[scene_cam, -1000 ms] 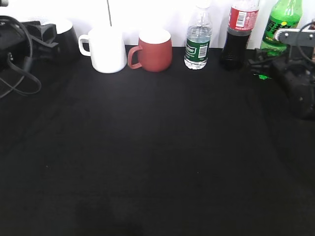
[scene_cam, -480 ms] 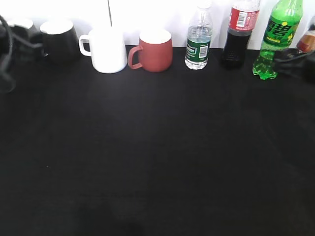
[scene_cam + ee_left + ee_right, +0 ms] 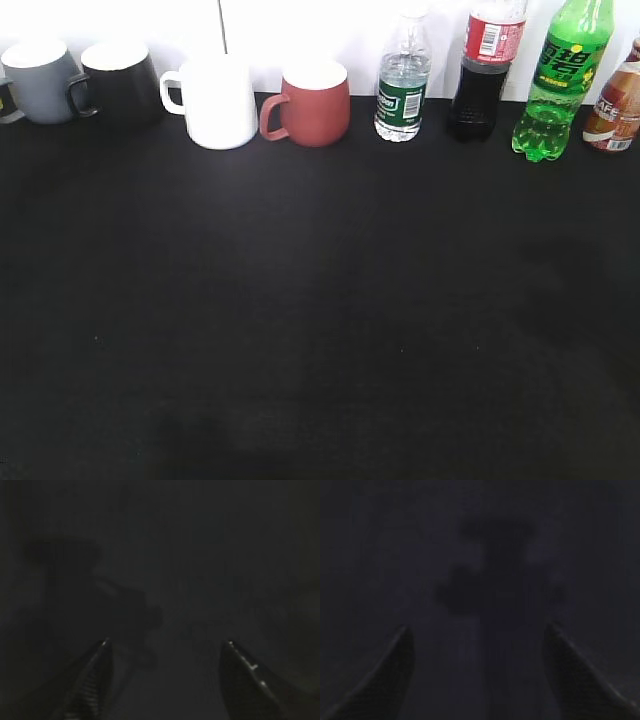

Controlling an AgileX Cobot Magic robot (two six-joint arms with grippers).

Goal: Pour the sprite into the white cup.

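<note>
The sprite (image 3: pixel 558 82), a tall bright-green bottle with a green label, stands upright at the back right of the black table. The white cup (image 3: pixel 220 101), a glossy white mug with its handle to the left, stands at the back left of centre. Neither arm shows in the exterior view. In the left wrist view my left gripper (image 3: pixel 166 642) is open and empty over dark cloth. In the right wrist view my right gripper (image 3: pixel 479 626) is open and empty over dark cloth. Neither wrist view shows the bottle or the cup.
Along the back stand a grey mug (image 3: pixel 38 82), a black mug (image 3: pixel 122 82), a red-brown mug (image 3: pixel 312 102), a small clear water bottle (image 3: pixel 402 78), a dark cola bottle (image 3: pixel 484 70) and a brown bottle (image 3: pixel 616 110). The black table (image 3: pixel 320 320) stretches to the front.
Both arms have drawn back out of the exterior view, uncovering the grey mug at the left and the whole sprite and brown bottle at the right.
</note>
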